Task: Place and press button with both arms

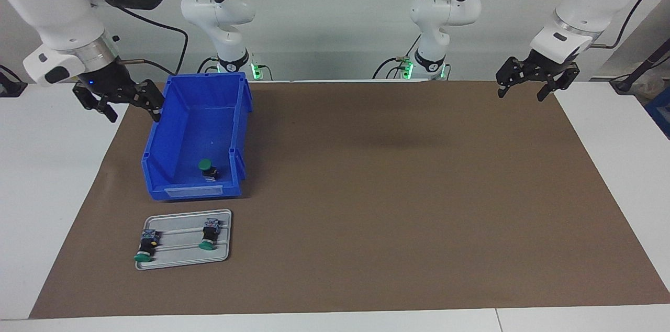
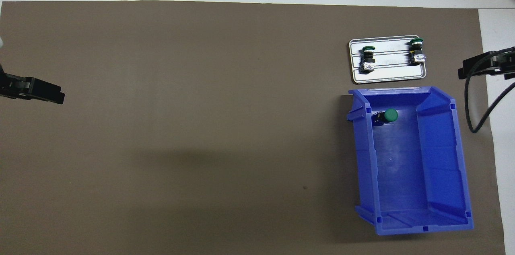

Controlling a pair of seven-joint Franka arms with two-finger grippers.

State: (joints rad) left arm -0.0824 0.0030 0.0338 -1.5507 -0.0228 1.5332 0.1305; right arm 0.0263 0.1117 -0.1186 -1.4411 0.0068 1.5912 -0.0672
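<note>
One green-capped button stands in the blue bin, at the end of the bin farther from the robots; it also shows in the overhead view. Two more buttons lie on their sides on a grey tray. My right gripper hangs open and empty in the air near the bin's end farther from the robots. My left gripper hangs open and empty over the mat's edge at the left arm's end of the table.
The bin and the tray sit on a brown mat at the right arm's end, the tray farther from the robots. Only the tips of the left gripper and right gripper show from overhead.
</note>
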